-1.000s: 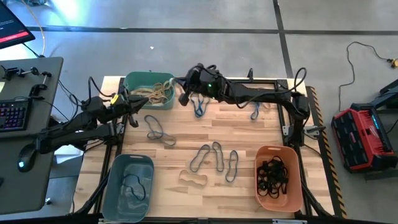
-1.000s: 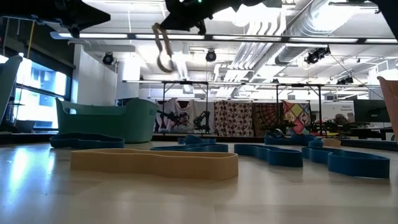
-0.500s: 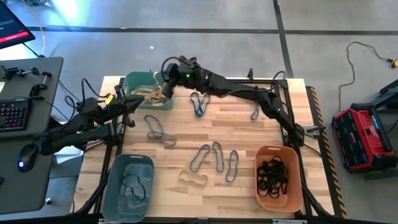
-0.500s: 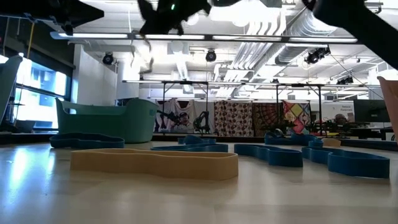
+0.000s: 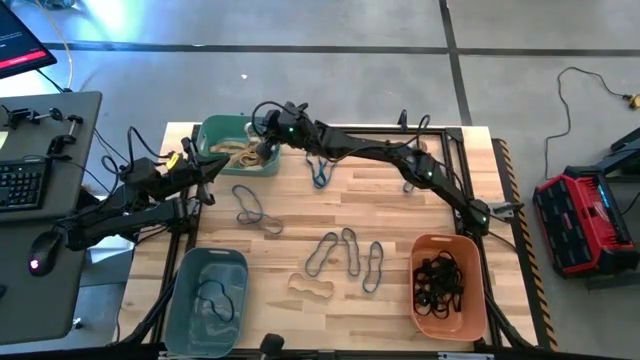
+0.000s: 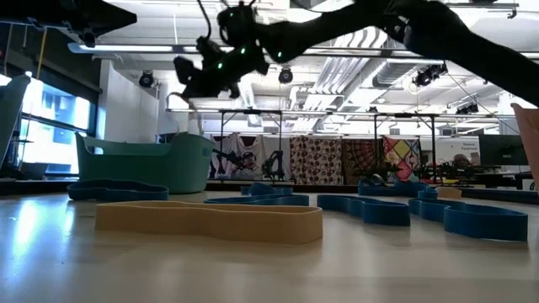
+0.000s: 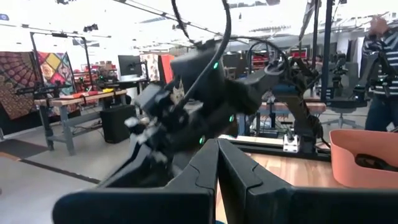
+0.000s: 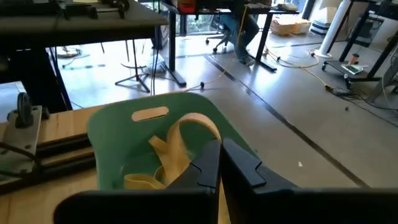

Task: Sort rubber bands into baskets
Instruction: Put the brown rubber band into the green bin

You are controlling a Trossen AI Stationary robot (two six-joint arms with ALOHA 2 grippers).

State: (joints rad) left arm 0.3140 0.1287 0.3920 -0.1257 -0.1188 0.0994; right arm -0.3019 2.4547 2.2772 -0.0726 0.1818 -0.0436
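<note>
change: right gripper (image 5: 268,128) has moved down and a little left to above the teal-green basket (image 5: 212,132), fingers pinching a tan rubber band (image 8: 177,144).
meaning: drop looks imminent.
left gripper (image 5: 215,166): pressed together, waiting beside that basket.
room: arms close; blue rubber bands (image 5: 345,252) lie on the table's open middle.

Orange basket (image 7: 364,149) wholly in view; black rubber bands in it.

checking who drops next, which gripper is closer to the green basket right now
Right. The right gripper hangs over the green basket, shut on a tan rubber band. The left gripper, shut, sits just outside its near edge.
</note>
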